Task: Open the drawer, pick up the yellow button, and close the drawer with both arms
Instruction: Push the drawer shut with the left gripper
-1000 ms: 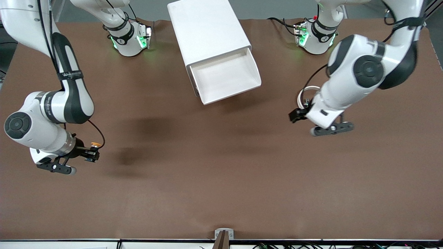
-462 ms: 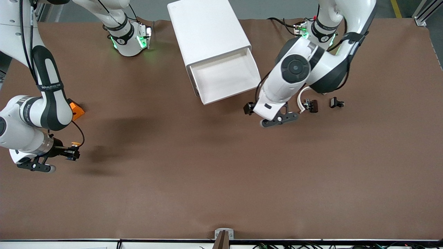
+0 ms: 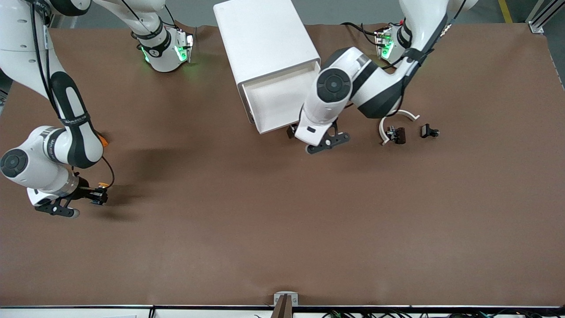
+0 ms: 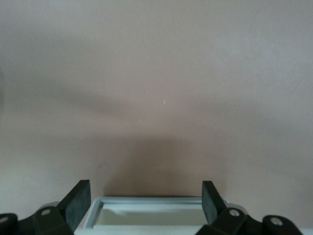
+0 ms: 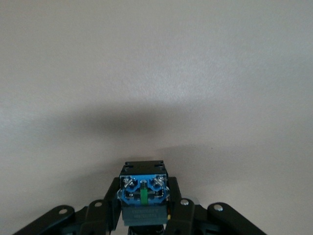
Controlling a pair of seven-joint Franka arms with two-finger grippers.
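The white cabinet (image 3: pixel 265 39) stands at the table's middle with its top drawer (image 3: pixel 276 99) pulled open; the tray looks empty. My left gripper (image 3: pixel 292 131) is open at the drawer's front edge. In the left wrist view its fingers (image 4: pixel 78 203) stand either side of the drawer's front rim (image 4: pixel 122 200), without closing on it. My right gripper (image 3: pixel 99 197) is shut on the button (image 3: pixel 102 187), orange cap up, low over the table at the right arm's end. The right wrist view shows the button's blue body (image 5: pixel 143 192) clamped in that gripper (image 5: pixel 143 210).
An orange block (image 3: pixel 103 140) peeks out from under the right arm. Two small black clips (image 3: pixel 397 134) (image 3: pixel 429 131) and a white curved piece (image 3: pixel 397 115) lie on the brown table (image 3: pixel 282 221) toward the left arm's end.
My left arm has swung from over the clips across to the open drawer's front edge. My right gripper, still holding the button, has shifted slightly toward the right arm's end of the table.
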